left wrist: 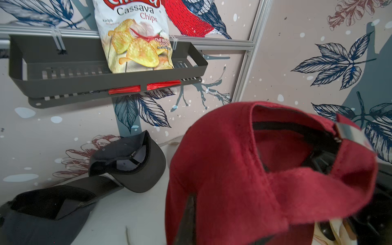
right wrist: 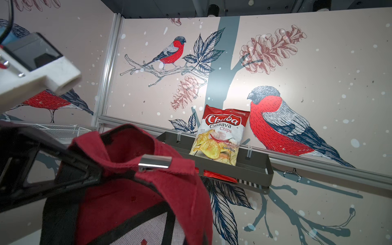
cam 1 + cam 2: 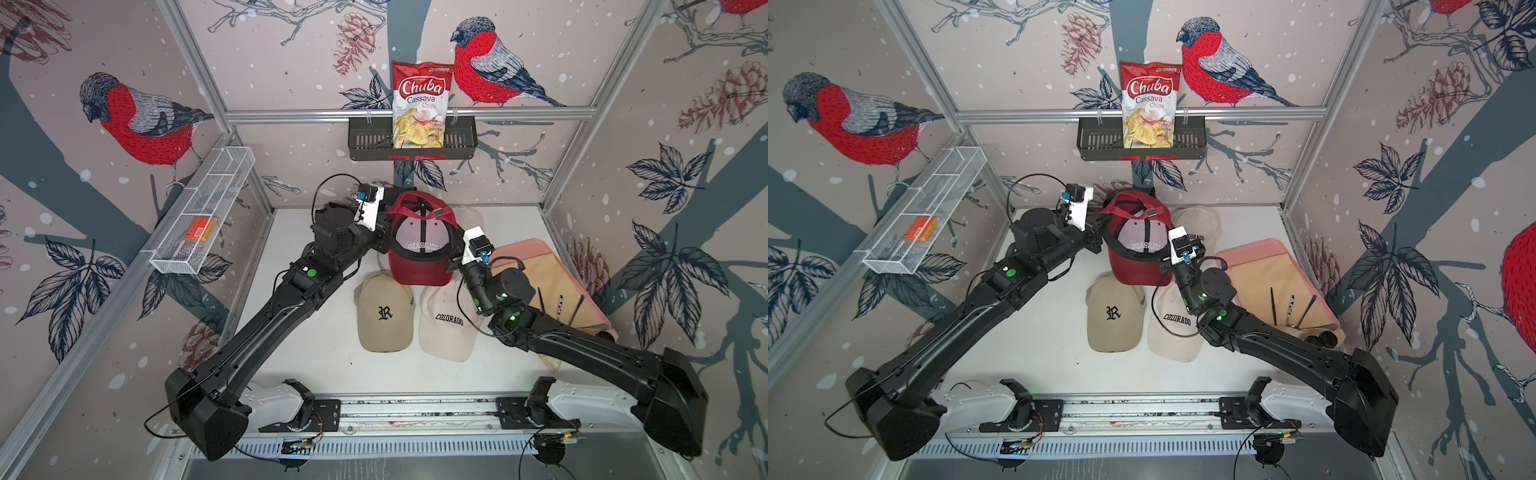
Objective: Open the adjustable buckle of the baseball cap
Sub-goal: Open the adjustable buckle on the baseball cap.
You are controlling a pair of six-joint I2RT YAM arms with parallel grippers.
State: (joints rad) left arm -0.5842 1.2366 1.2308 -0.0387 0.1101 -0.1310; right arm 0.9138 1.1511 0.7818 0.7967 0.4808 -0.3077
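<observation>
Red cap (image 3: 419, 266), lining turned toward both top views, held up over the table (image 3: 324, 332) between the left gripper (image 3: 384, 226), clamped on its left rim, and the right gripper (image 3: 456, 253), closed on its right rim. The metal buckle (image 2: 154, 163) sits on the rear strap. A tan cap (image 3: 384, 320) and a cream cap (image 3: 449, 328) lie just in front, with a pink tray (image 3: 536, 257) to the right. The left arm hides two dark caps (image 1: 135, 163) from the top views.

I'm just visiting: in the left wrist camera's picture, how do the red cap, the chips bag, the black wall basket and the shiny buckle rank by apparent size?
Largest to smallest:
1. red cap (nearest the camera, so it looks outsized)
2. black wall basket
3. chips bag (top cut off)
4. buckle
</observation>
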